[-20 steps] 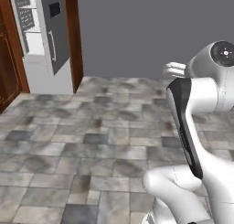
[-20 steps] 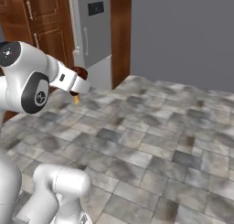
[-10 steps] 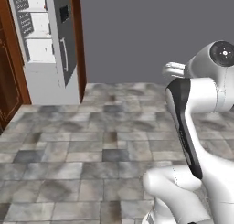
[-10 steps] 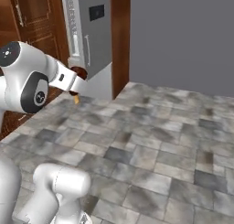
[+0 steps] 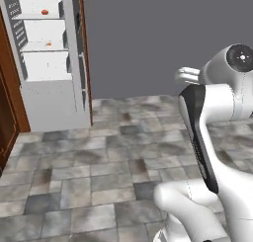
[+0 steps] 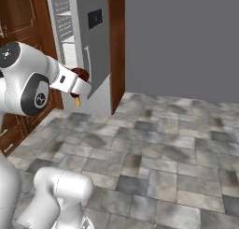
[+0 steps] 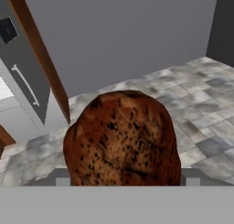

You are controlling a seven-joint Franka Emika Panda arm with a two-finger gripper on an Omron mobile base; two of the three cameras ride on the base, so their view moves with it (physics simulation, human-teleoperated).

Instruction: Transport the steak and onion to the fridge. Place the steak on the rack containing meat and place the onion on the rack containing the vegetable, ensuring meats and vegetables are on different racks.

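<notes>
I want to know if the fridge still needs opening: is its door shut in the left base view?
No, the fridge stands open there, showing its white shelves, with a small orange-red item on the upper one.

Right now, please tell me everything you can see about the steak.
The steak is a rounded lump, dark red-brown with black speckles and a rough, seared-looking surface. In the hand view it sits close to the camera, between the tips of the hand, so it appears held, above the tiled floor. In the right base view it shows as a small dark piece at the hand, with a paler stub hanging below, in front of the fridge.
</notes>
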